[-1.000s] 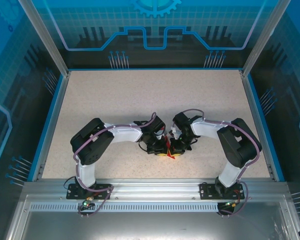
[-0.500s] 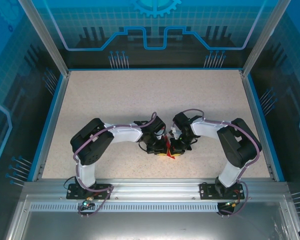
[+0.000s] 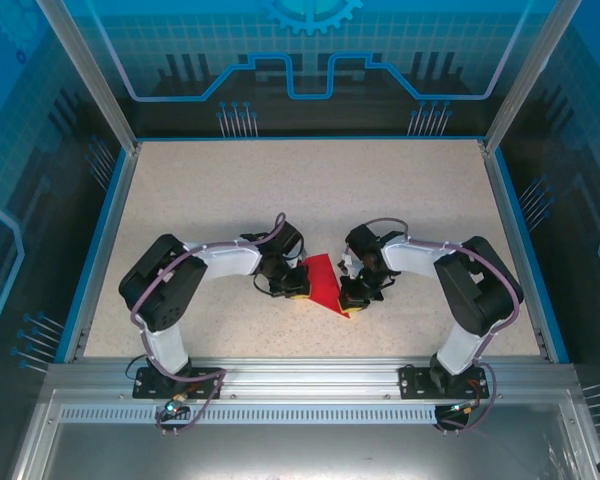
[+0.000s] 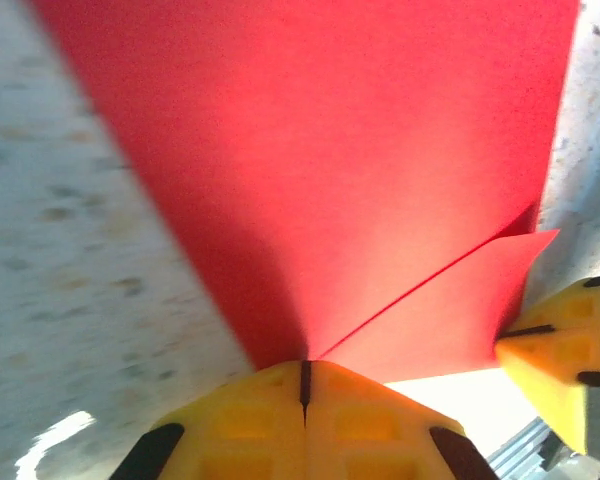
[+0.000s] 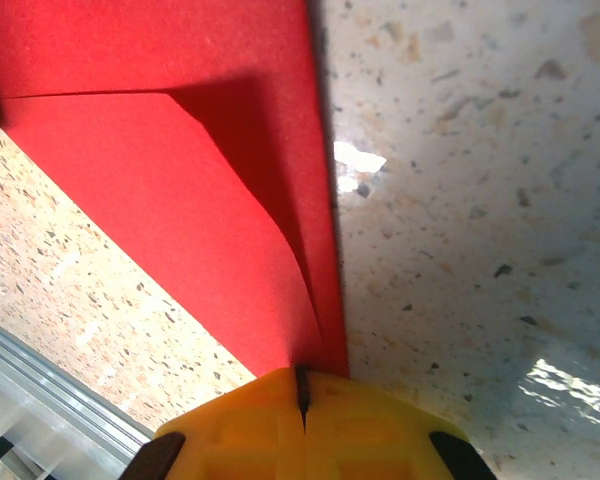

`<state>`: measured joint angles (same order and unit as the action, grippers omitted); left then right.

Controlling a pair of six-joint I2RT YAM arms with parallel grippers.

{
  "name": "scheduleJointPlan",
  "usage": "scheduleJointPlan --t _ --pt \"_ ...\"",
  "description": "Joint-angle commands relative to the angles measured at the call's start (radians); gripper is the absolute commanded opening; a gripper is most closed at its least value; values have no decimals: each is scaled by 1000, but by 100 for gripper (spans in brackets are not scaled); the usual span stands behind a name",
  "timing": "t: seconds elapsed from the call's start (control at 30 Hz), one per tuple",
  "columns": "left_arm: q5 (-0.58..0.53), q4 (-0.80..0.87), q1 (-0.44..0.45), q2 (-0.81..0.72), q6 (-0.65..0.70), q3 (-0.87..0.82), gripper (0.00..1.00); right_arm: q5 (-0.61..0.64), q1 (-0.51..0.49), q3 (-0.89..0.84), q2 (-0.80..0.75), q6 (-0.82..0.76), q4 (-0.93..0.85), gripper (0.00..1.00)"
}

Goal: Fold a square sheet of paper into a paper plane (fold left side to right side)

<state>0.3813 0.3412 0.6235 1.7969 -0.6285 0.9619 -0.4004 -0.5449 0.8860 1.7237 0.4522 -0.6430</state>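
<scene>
- Top external: high at the near edge, facing down on the whole table (image 3: 230,190).
- Wrist views: very near, both sharing the square sheet of paper (image 4: 330,150).

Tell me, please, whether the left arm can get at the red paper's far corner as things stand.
Probably yes: the left arm has its jaws shut on the red paper at its left edge, and the far corner lies bare close by. It would have to let go first.
</scene>
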Motion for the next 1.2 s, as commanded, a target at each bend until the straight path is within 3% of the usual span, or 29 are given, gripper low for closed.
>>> scheduleJointPlan --t 0.0,0.23,0.37,0.7,0.97,1.17 --pt "-129 140 -50 -35 72 -63 4 168 -11 -39 57 -3 -57 0" --pt "-90 136 -70 -132 74 -61 6 155 -12 -32 59 -1 -52 0" --pt "-49 89 -16 -162 36 -15 8 133 -13 -29 54 7 -39 0" --pt "7 23 144 65 -2 180 9 81 -16 -19 39 29 0 0" --pt "-43 49 159 143 6 177 8 63 -27 -13 -88 32 -12 0" --pt "-74 66 160 151 12 156 8 36 -78 39 -46 51 11 0"
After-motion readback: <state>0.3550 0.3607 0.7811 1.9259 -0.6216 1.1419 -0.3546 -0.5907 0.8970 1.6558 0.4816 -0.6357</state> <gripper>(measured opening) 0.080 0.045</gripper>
